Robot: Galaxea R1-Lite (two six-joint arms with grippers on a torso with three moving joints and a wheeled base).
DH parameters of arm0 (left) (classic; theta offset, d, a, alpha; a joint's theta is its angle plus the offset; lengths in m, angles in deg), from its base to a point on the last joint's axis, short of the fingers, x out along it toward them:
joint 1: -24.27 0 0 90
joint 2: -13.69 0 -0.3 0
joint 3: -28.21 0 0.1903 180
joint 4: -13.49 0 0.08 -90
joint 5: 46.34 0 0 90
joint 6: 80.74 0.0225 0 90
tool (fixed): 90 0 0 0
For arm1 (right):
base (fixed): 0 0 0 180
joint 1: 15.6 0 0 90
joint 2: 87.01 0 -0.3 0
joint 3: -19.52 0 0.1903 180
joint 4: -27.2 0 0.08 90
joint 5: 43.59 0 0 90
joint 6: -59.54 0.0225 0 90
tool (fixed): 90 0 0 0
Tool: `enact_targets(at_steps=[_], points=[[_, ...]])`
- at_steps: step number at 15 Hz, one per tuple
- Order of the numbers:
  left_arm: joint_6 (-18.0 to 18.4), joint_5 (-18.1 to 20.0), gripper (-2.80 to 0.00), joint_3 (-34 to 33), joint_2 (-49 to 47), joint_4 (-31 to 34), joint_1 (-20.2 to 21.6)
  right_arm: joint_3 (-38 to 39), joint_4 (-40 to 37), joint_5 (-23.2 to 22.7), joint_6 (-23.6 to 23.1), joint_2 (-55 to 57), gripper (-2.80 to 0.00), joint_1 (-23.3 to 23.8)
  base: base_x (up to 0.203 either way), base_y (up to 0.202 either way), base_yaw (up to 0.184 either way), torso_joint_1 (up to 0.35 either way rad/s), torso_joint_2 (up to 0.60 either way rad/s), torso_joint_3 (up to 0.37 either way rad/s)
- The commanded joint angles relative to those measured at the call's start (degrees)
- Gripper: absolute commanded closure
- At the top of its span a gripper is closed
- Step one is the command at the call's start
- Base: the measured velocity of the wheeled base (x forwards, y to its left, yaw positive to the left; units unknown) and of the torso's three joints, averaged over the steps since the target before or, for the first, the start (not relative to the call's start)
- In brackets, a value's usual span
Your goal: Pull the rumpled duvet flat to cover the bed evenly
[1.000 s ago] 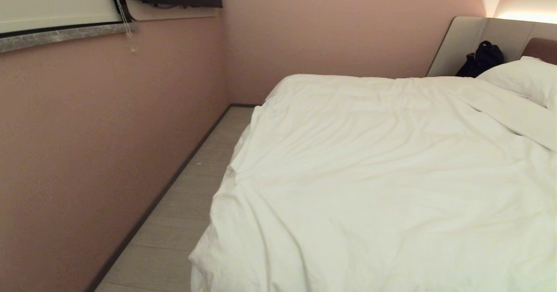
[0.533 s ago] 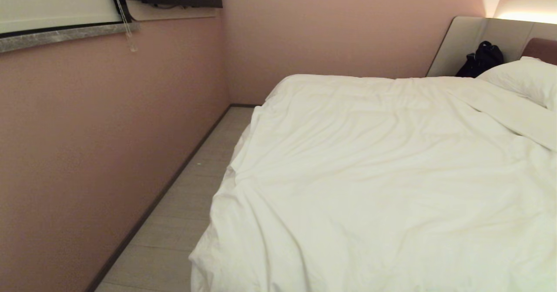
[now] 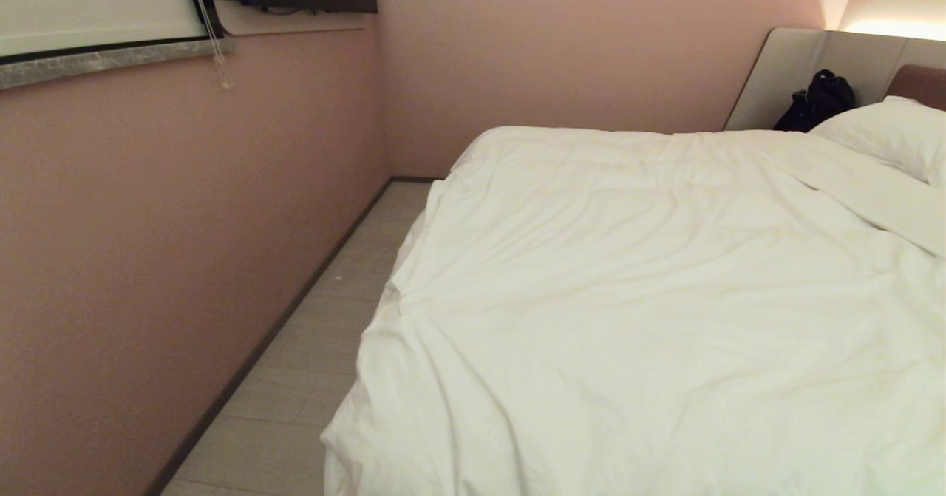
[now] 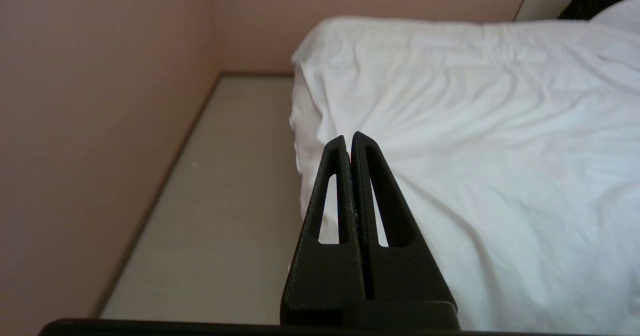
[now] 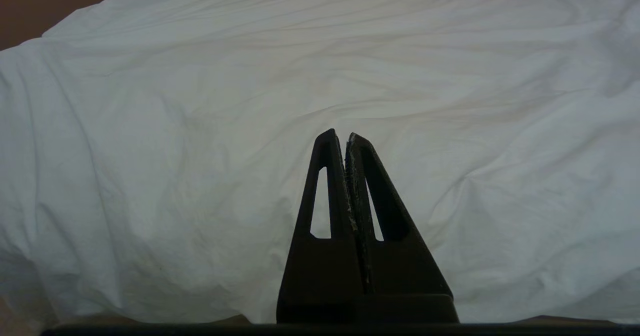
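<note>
White duvet (image 3: 650,311) lies spread over bed (image 3: 916,82), surface wrinkled, edge hanging over side toward floor (image 3: 295,392). Pillow (image 3: 887,134) sits at head end, black bag (image 3: 817,100) just beside it against beige panel.

Left gripper (image 4: 348,136): fingers (image 4: 332,176) pressed together, holding nothing. Duvet edge is just past fingertips, floor strip and pink wall (image 4: 100,100) on one side of them.

Right gripper (image 5: 339,134): fingers (image 5: 325,176) closed, empty. Duvet fills whole area beyond and around fingertips; contact cannot be told.

Neither arm appears in head view.
</note>
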Motion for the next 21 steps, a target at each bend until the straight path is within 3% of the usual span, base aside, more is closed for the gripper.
enact_targets(at_steps=[1, 3, 4, 10, 15, 17, 21], points=[[1.77, 0.35, 0.0, -4.78, -0.1, -8.31, 0.56, 0.0, -0.01, 0.0, -0.01, -0.02, 0.0, -0.02, 0.0, 0.0, 0.0, 0.0, 0.0, 0.0], [6.97, 0.97, 0.0, -10.83, 0.8, -16.06, 1.2, 0.0, -0.01, 0.08, -0.01, -0.02, 0.0, -0.02, 0.0, 0.0, 0.0, 0.0, 0.0, 0.0], [7.88, 1.65, 0.0, -12.18, 1.84, -17.19, 1.69, 0.0, -0.01, 0.09, -0.01, -0.02, 0.0, -0.02, 0.0, 0.0, 0.0, 0.0, 0.0, 0.0], [7.76, 3.67, 0.0, -15.75, 10.37, -16.72, 4.2, 0.0, -0.01, 0.0, -0.01, -0.02, 0.0, -0.02, 0.0, 0.0, 0.0, 0.0, 0.0, 0.0], [7.41, 4.02, 0.0, -16.71, 15.45, -9.47, 4.21, 0.0, -0.01, 0.0, -0.01, -0.02, 0.0, -0.02, 0.0, 0.0, 0.0, 0.0, 0.0, 0.0], [4.18, 4.38, 0.0, -16.5, 15.45, -6.44, 4.21, 0.0, -0.01, 0.04, -0.01, -0.02, 0.0, -0.02, 0.0, 0.0, 0.0, 0.0, 0.0, 0.0], [3.49, 5.2, 0.0, -16.64, 15.45, 0.7, 4.21, 0.0, -0.01, 0.04, -0.01, -0.02, 0.0, -0.02, 0.0, 0.0, 0.0, 0.0, 0.0, 0.0]])
